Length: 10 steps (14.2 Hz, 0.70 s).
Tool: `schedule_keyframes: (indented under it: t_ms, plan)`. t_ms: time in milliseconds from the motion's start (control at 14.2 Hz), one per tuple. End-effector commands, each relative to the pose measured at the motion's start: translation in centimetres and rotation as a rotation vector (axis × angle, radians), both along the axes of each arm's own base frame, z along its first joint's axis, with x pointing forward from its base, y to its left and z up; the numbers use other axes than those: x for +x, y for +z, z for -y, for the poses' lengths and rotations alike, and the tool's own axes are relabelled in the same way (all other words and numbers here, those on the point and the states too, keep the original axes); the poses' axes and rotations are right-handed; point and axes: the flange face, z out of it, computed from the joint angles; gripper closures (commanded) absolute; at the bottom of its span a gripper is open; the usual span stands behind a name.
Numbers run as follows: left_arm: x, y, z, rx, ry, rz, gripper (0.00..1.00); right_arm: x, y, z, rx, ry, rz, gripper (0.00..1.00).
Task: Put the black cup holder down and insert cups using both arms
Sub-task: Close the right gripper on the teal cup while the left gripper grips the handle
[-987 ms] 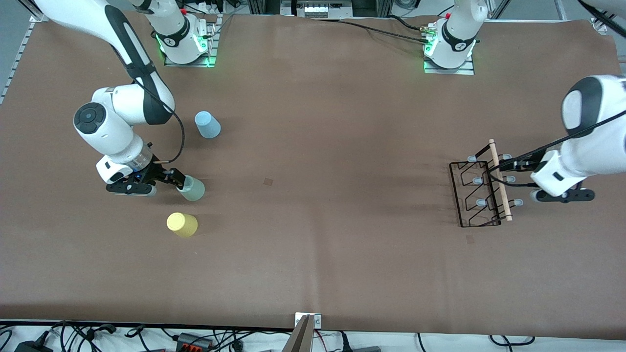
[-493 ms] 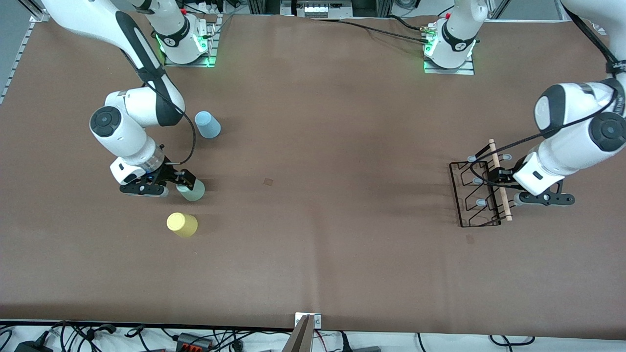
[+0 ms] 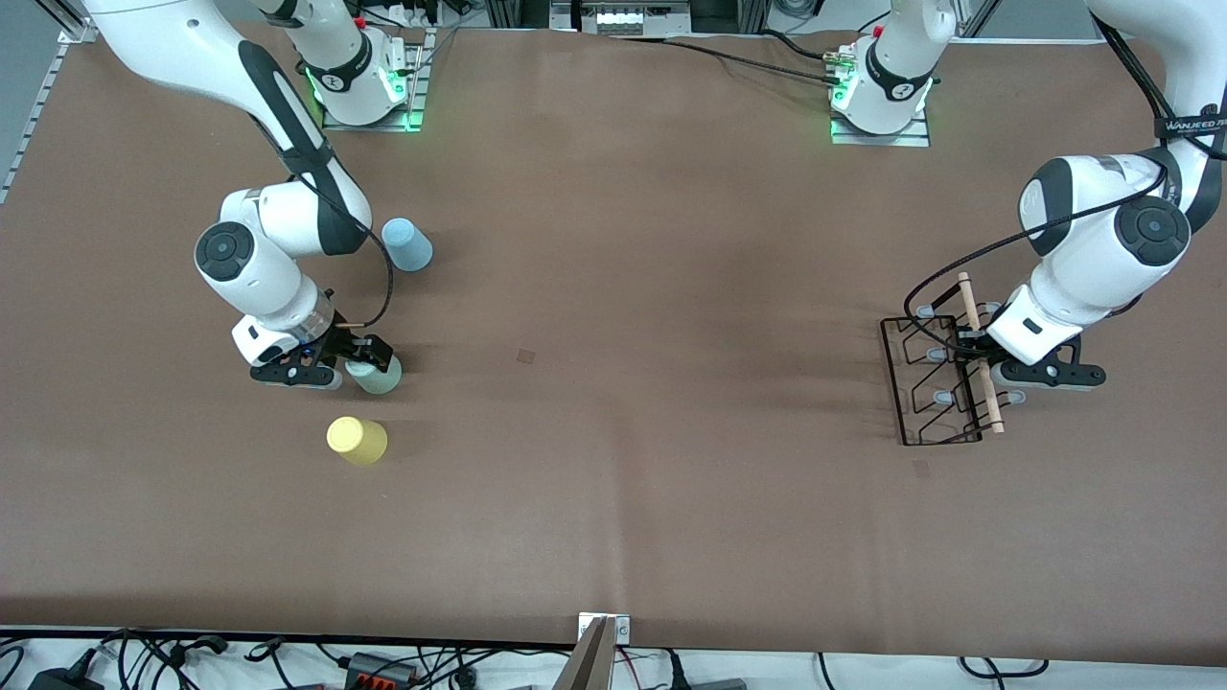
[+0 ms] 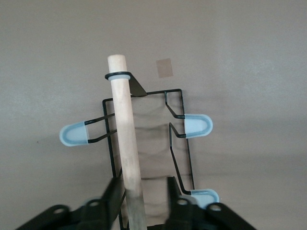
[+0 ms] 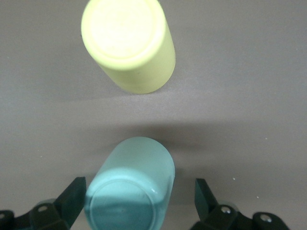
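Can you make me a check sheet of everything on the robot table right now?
Surface: brown table, small marks.
Job's things: black rack at left arm's end; blue cup, green cup, yellow cup upside down at right arm's end.
Clutter: nothing seen.
Grippers: left gripper straddles rack's wooden handle, gap visible one side; right gripper open around green cup.
Cables: along table edges.
Surroundings: arm bases lit green.

You're looking at a brown mat [image 3: 671, 240] covering the table. One small square patch [image 3: 921, 468] is sitting near the left gripper [image 3: 980, 362]. A second patch [image 3: 525, 356] is lying between both grippers, closer to the right gripper [image 3: 369, 362]. Cables [image 3: 144, 656] are trailing along the camera-side edge.
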Motion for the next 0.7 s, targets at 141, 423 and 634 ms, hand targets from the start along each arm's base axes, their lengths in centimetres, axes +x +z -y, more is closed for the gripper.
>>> schedule_keyframes:
  t_ms: [141, 423, 634]
  plan:
    - [-0.6, 0.6, 0.0, 0.014, -0.023, 0.005, 0.90, 0.1, 0.2, -0.2, 0.002, -0.005, 0.008, 0.54]
    - [0.2, 2.1, -0.2, 0.016, -0.025, 0.032, 0.93, 0.3, 3.6, 0.0, -0.012, 0.008, -0.031, 0.79]
    - [1.7, 6.0, 0.7, 0.019, -0.031, -0.011, 0.96, 0.1, 7.4, 0.7, -0.029, 0.013, -0.078, 0.80]
